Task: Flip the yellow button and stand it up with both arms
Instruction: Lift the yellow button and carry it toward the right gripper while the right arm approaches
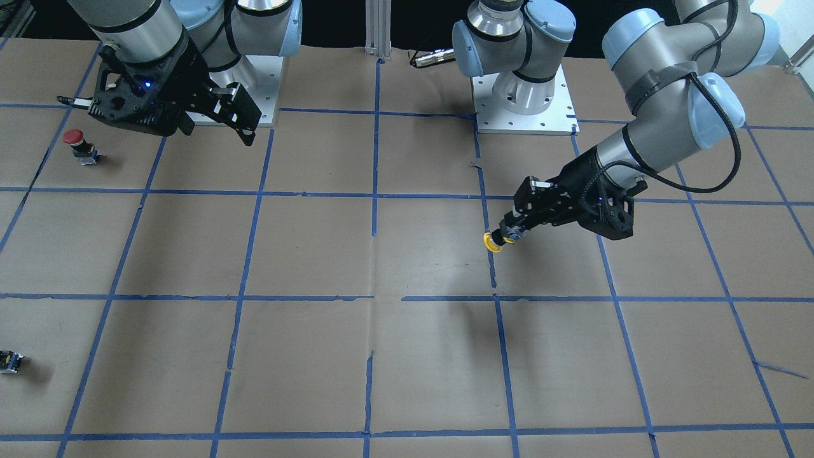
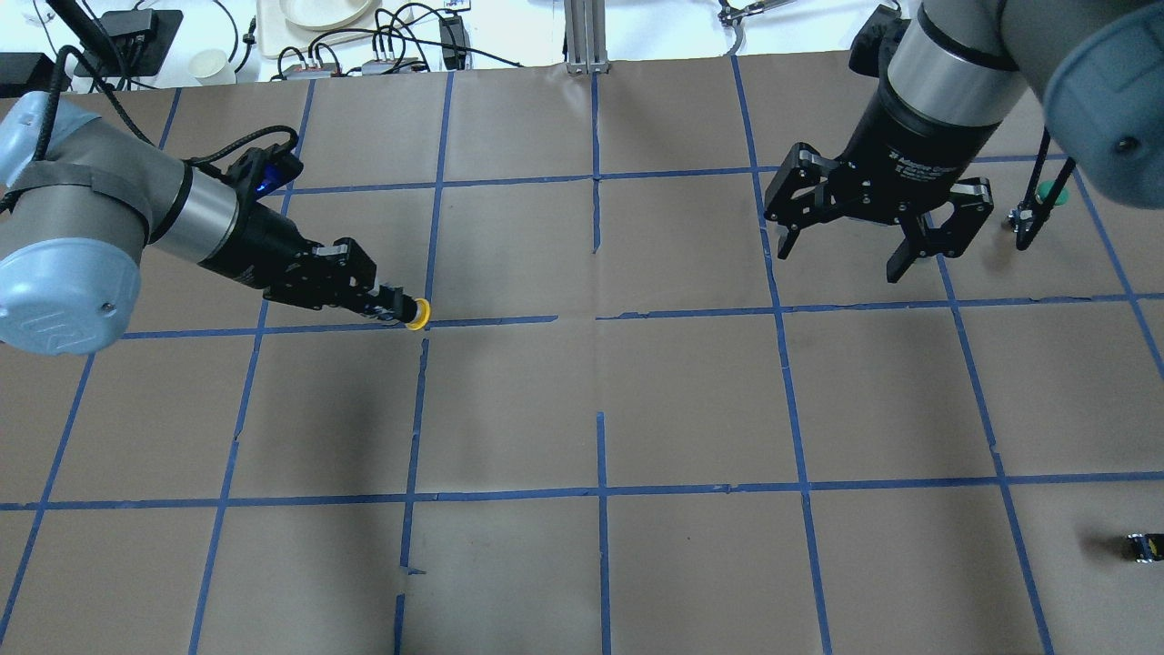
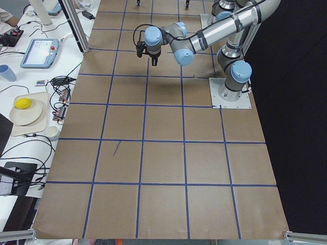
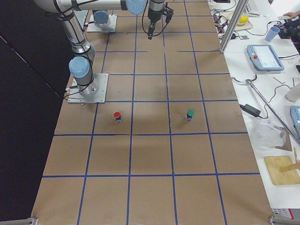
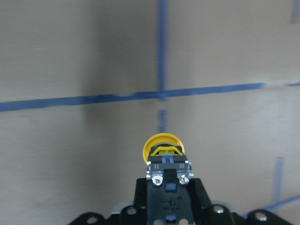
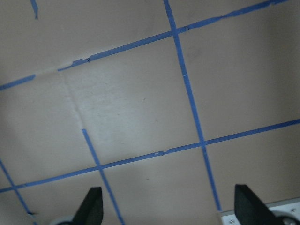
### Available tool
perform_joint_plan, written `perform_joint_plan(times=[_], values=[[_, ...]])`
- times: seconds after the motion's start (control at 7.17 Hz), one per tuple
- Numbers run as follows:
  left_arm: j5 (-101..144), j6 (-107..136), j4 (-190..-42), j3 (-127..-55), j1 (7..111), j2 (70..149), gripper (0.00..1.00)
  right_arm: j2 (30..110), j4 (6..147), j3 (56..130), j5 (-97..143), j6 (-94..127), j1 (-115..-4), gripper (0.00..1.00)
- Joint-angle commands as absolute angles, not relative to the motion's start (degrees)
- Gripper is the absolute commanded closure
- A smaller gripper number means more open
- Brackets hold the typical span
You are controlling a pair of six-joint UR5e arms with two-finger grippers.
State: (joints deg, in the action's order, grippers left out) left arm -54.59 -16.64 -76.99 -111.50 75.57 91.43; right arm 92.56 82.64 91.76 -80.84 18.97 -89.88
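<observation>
My left hand (image 2: 393,309) is clamped on the yellow button (image 2: 417,315). The cap and part of the body show past my fingertips; the rest is mostly hidden. Contact with the counter (image 2: 691,400): none. My right hand (image 2: 842,257), well apart from the button, gapes empty.

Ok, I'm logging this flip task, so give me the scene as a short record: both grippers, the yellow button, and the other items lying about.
left gripper: shut on the yellow button's black body
yellow button: held tilted, cap pointing down past the fingertips
right gripper: open, empty, well apart from the button
red button: standing, cap up
green button: standing, cap up
</observation>
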Motion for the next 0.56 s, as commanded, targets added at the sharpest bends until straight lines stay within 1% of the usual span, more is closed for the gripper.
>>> perform_joint_plan(times=[0.0, 0.14, 0.42], values=[[-32.2, -7.0, -80.5, -111.7, 80.3, 87.4, 0.89, 92.2, 82.3, 91.2, -68.6, 34.6, -88.0, 0.00], [-26.1, 5.1, -79.7, -111.6, 82.8, 85.6, 0.92, 91.8, 82.3, 91.4, -61.4, 43.4, -87.3, 0.00], [-19.0, 23.1, -78.8, -111.1, 86.6, 83.0, 0.94, 90.9, 81.2, 91.5, -50.1, 55.1, -84.6, 0.00]])
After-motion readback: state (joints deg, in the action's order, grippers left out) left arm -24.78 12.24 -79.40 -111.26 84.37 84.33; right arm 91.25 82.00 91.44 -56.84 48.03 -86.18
